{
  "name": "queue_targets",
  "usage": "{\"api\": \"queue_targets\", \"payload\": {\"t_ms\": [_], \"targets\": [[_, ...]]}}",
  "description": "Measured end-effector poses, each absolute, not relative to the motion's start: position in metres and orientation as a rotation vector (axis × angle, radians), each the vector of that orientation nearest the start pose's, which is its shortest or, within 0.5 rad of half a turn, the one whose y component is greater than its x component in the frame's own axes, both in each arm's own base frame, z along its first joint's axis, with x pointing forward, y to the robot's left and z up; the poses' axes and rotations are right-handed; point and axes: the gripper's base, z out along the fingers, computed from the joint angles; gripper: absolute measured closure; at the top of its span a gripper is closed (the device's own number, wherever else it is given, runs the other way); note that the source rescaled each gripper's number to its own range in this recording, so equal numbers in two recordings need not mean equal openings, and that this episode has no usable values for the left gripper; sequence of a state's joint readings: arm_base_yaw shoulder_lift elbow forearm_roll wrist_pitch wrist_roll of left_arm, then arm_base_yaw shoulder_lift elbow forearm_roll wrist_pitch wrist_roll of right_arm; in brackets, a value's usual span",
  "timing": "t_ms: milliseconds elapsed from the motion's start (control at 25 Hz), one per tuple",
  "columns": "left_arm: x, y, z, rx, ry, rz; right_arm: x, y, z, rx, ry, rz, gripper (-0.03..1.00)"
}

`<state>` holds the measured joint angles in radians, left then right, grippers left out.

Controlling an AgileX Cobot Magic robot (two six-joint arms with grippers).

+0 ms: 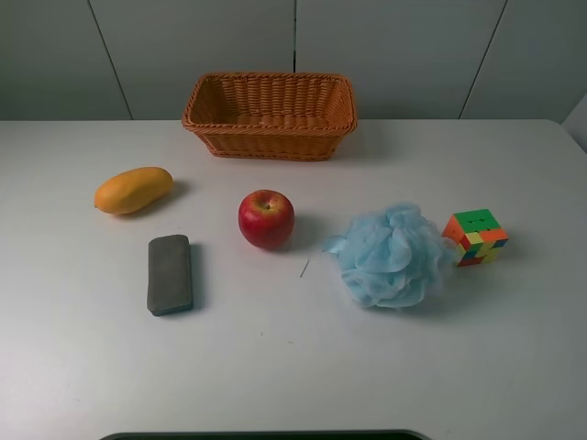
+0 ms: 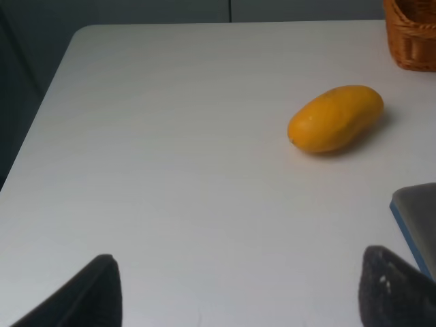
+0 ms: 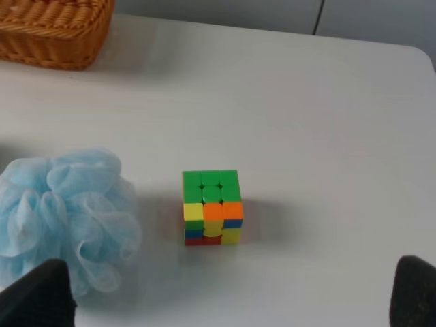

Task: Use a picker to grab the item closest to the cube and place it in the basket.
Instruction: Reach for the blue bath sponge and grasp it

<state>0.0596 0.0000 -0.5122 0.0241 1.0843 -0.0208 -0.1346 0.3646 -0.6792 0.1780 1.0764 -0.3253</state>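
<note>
A colourful puzzle cube (image 1: 475, 236) sits on the white table at the right; it also shows in the right wrist view (image 3: 212, 206). A light blue bath pouf (image 1: 393, 256) lies just left of it, the item closest to it, and shows in the right wrist view (image 3: 65, 218). The woven orange basket (image 1: 270, 115) stands at the back centre, empty. My right gripper (image 3: 231, 300) is open and empty, set back from the cube and pouf. My left gripper (image 2: 238, 300) is open and empty, short of the mango. Neither arm shows in the exterior view.
A yellow mango (image 1: 134, 190) lies at the left, also in the left wrist view (image 2: 335, 118). A grey eraser block (image 1: 170, 273) lies in front of it. A red apple (image 1: 266, 219) stands at the centre. The basket's corner (image 2: 411, 37) shows in the left wrist view.
</note>
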Motion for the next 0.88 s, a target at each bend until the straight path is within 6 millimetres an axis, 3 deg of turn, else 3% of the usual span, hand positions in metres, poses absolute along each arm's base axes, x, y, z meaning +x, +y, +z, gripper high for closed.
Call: {"api": "queue_targets", "payload": {"t_ms": [240,440,560,880], "targets": [[-0.007,0.002,0.279,-0.084,2.054,0.053,0.116,0.008,0.358,-0.373,2.346,0.086,-0.03],[-0.007,0.002,0.279,-0.084,2.054,0.053,0.168,0.027,0.360,-0.599,2.401,0.165,-0.03],[-0.007,0.002,0.279,-0.084,2.054,0.053,0.194,0.053,0.345,-0.778,2.449,0.163,-0.03],[-0.007,0.002,0.279,-0.084,2.054,0.053,0.230,0.116,0.277,-1.122,2.654,0.133,-0.03]]}}
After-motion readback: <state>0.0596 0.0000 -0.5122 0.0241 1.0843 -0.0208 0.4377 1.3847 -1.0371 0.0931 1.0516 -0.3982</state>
